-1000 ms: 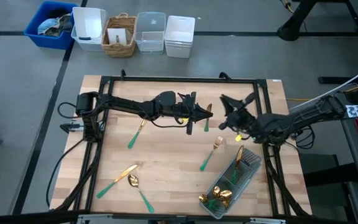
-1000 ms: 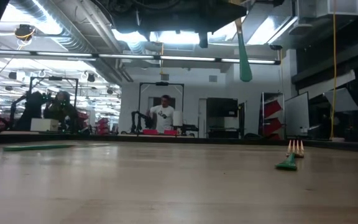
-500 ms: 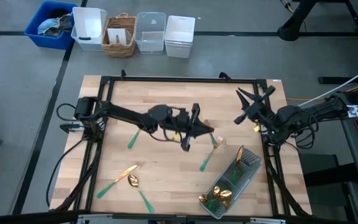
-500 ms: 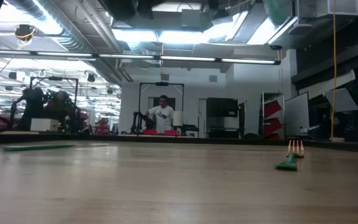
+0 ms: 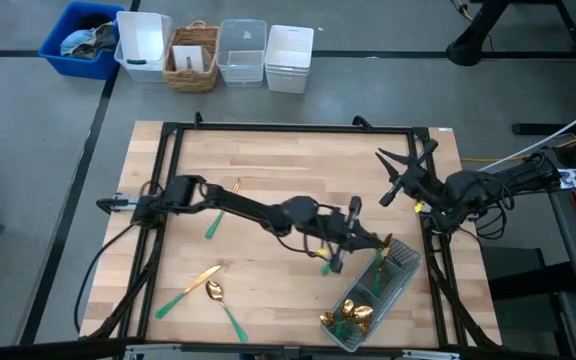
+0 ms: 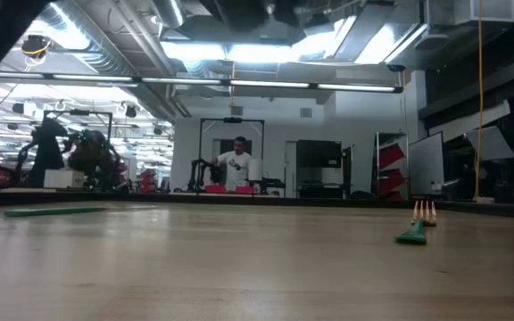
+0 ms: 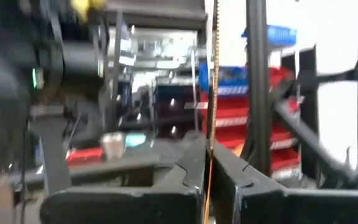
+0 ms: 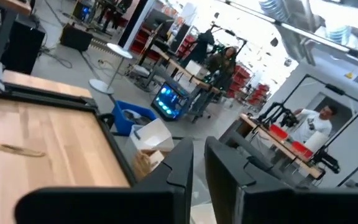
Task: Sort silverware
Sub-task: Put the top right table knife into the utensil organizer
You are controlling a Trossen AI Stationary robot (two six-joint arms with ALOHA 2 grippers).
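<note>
Light wooden counter [image 5: 268, 170] bearing a clear plastic tray [image 5: 400, 262] at its near right corner. Left of the tray lie scattered teal-handled pieces: a fork, a knife [image 5: 214, 221] [image 5: 189, 287] and a spoon [image 5: 224, 305]. One more knife [image 6: 418, 224] lies apart.

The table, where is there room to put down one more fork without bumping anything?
The wooden table is bare along its far edge, behind both arms. Another bare patch lies in the near middle, between the spoon and the clear tray. It is crowded by the tray, where the left gripper hangs over a fork. The right gripper waits by the right edge.
</note>
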